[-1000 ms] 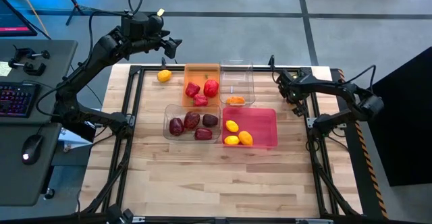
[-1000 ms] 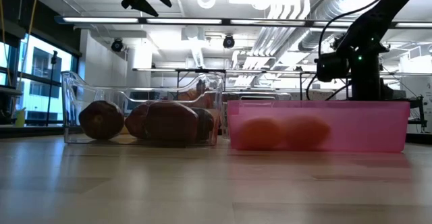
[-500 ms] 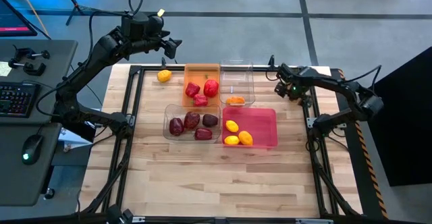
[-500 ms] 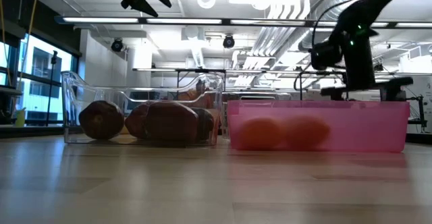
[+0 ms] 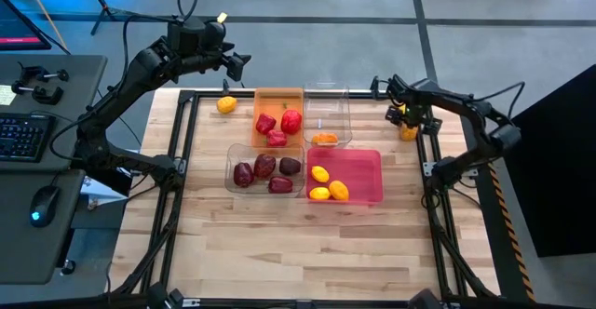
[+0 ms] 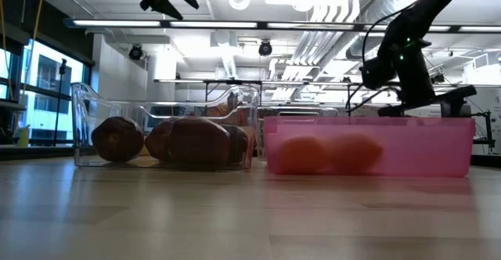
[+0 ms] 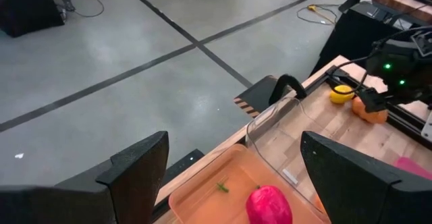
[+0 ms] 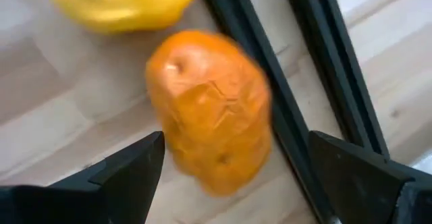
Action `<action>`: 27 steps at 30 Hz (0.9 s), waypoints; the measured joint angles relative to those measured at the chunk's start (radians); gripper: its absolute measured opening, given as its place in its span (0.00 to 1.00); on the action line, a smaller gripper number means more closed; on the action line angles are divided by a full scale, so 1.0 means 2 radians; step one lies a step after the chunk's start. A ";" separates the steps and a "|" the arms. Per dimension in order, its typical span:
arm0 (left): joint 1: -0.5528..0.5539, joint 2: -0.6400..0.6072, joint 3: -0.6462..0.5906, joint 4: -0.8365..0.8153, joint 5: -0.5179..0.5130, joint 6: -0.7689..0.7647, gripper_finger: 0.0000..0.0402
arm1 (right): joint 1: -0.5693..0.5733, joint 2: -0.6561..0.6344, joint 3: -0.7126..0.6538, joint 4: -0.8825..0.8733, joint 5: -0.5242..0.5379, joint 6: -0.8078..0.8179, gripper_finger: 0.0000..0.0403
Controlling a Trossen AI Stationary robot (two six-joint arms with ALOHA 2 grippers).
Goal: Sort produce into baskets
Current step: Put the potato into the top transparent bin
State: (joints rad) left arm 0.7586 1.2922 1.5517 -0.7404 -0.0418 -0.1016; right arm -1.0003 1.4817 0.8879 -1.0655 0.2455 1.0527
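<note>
While the left claw point(image 5: 240, 63) hung spread wide above the counter's point(image 5: 279, 244) far left edge, the right claw point(image 5: 407, 118) sat low at the far right corner, fingers parted wide around nothing, just over a rounded orange toy fruit point(image 8: 210, 109) with a yellow toy fruit point(image 8: 121, 1) beside it. One yellow-orange piece point(image 5: 226, 104) lay loose near the translucent orange bin point(image 5: 277, 96), which held three pink-red pieces point(image 5: 277, 127). Dark maroon pieces point(image 5: 265, 170) filled a clear bin point(image 5: 233, 151); the bright pink bin point(image 5: 368, 174) held yellow and orange ones. The second clear bin point(image 5: 327, 100) held what looked like one orange piece point(image 5: 324, 139).
</note>
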 joint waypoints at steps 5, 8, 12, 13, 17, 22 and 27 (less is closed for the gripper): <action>0.000 0.000 0.000 -0.006 0.000 0.000 0.81 | -0.001 0.005 0.000 -0.001 -0.001 0.003 0.87; 0.000 0.000 0.000 -0.007 0.000 0.000 0.81 | 0.000 0.005 0.000 0.001 0.031 -0.003 0.87; 0.000 0.000 0.000 -0.009 0.000 0.000 0.81 | 0.000 0.005 0.000 0.023 0.053 -0.038 0.87; 0.000 0.000 0.000 -0.009 0.000 0.000 0.81 | 0.000 0.005 0.000 0.035 0.058 -0.050 0.87; 0.000 0.000 0.000 -0.009 0.000 -0.005 0.81 | -0.004 0.005 0.000 0.085 0.038 -0.087 0.87; 0.000 0.000 0.000 -0.009 0.000 -0.005 0.81 | -0.012 0.005 0.000 0.090 0.032 -0.070 0.87; 0.000 0.000 0.000 -0.009 0.000 -0.005 0.81 | -0.017 0.005 0.000 0.076 0.027 -0.059 0.87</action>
State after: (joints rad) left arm 0.7589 1.2922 1.5517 -0.7586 -0.0418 -0.1120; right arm -1.0343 1.4921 0.8879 -0.9140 0.2999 0.9346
